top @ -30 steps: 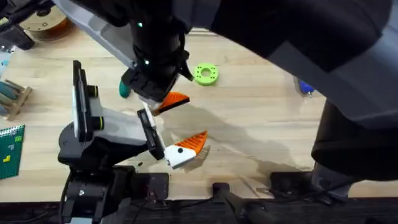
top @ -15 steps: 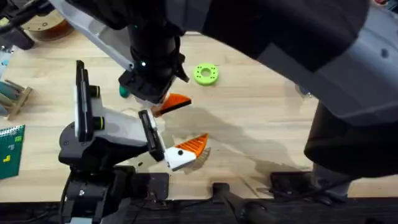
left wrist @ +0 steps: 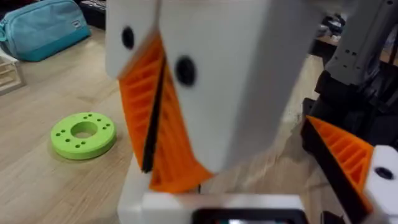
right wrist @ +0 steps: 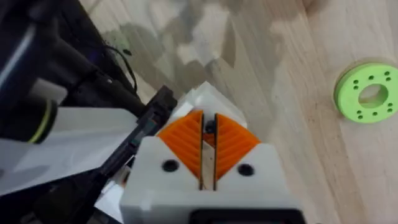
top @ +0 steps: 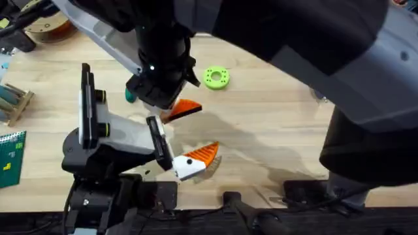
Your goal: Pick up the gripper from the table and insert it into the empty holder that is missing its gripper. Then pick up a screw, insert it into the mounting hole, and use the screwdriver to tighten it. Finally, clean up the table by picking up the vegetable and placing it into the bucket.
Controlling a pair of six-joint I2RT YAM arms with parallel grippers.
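My right gripper [top: 174, 106] [right wrist: 208, 149] reaches across to the left side, nearly shut on a small screw. Its dark end [left wrist: 152, 124] shows in the thin gap between the ribbed orange pads. The orange wedge already sits in the white holder [top: 152, 120] [left wrist: 132, 194] [right wrist: 208, 94] on the left arm's jaw. My left gripper [top: 176, 138] is open, and its orange-tipped twin finger [top: 201, 155] [left wrist: 345, 158] stands apart on the other side. A dark green vegetable [top: 130, 96] peeks out from behind the right arm on the table [top: 274, 130].
A bright green ring disc [top: 216, 78] [left wrist: 83, 134] [right wrist: 370, 92] lies just beyond the grippers. A brown spool [top: 46, 25] sits at the far left corner, with a wooden rack [top: 13, 101] and a green board [top: 10, 156] along the left edge. A teal bag [left wrist: 43, 28] lies farther off.
The right arm has shifted slightly. The left arm has edged slightly right. Little has moved in the last half second.
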